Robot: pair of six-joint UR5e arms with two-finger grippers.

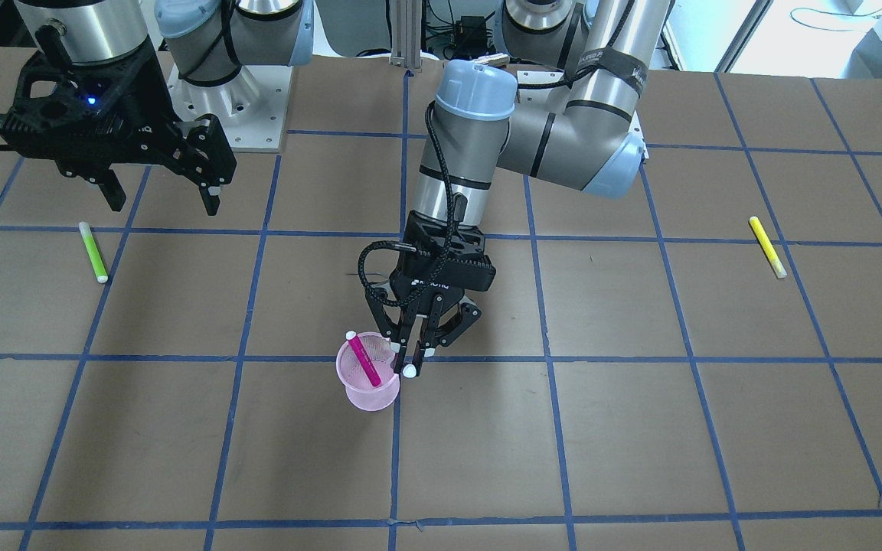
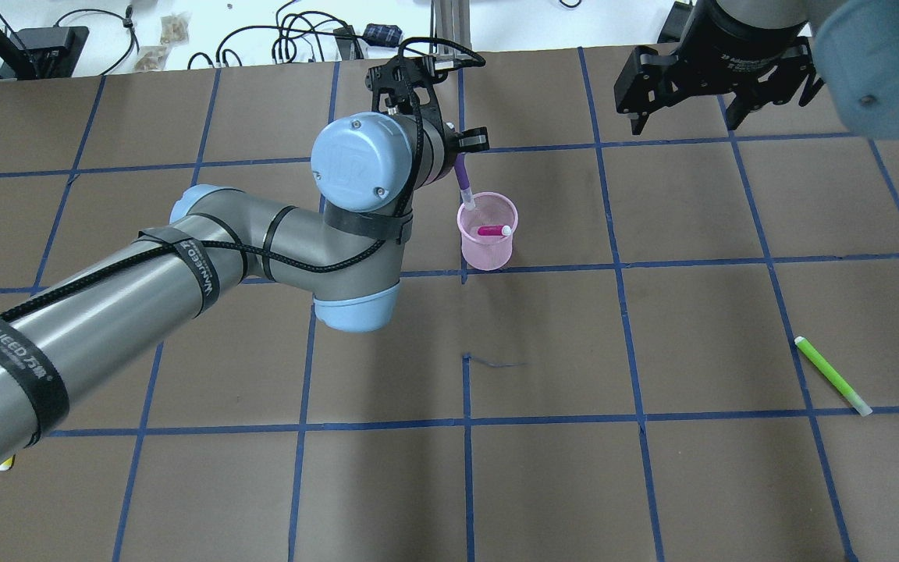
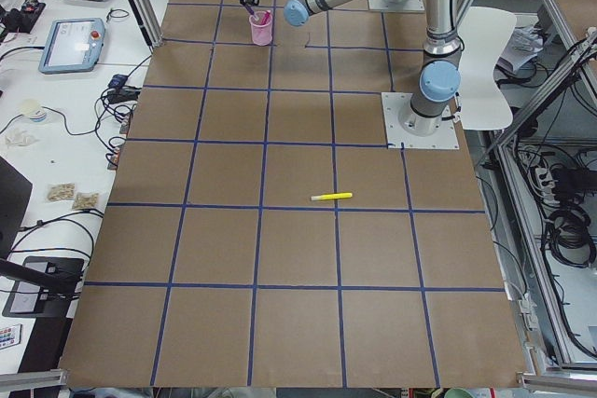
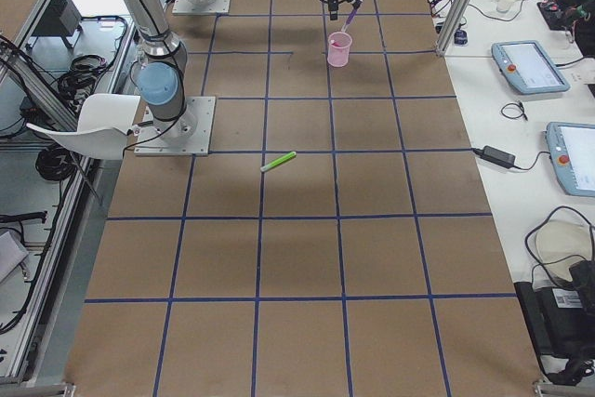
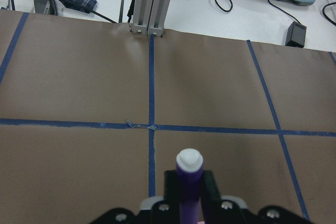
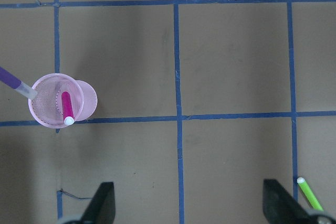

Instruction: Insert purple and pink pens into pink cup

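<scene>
The pink mesh cup [image 1: 368, 383] stands upright near the table's middle; it also shows in the overhead view [image 2: 487, 238] and the right wrist view [image 6: 52, 109]. A pink pen [image 1: 364, 361] leans inside it [image 2: 492, 231]. My left gripper [image 1: 413, 356] is shut on a purple pen [image 2: 463, 178], held tilted with its lower end at the cup's rim [image 6: 16, 83]. The left wrist view shows the pen's white cap [image 5: 188, 160] between the fingers. My right gripper [image 1: 161, 195] is open and empty, high above the table, apart from the cup.
A green pen [image 1: 93, 251] lies on the table below my right gripper, also in the overhead view [image 2: 832, 375]. A yellow pen [image 1: 767, 246] lies far out on my left side. An aluminium post [image 5: 148, 1] stands at the table's far edge.
</scene>
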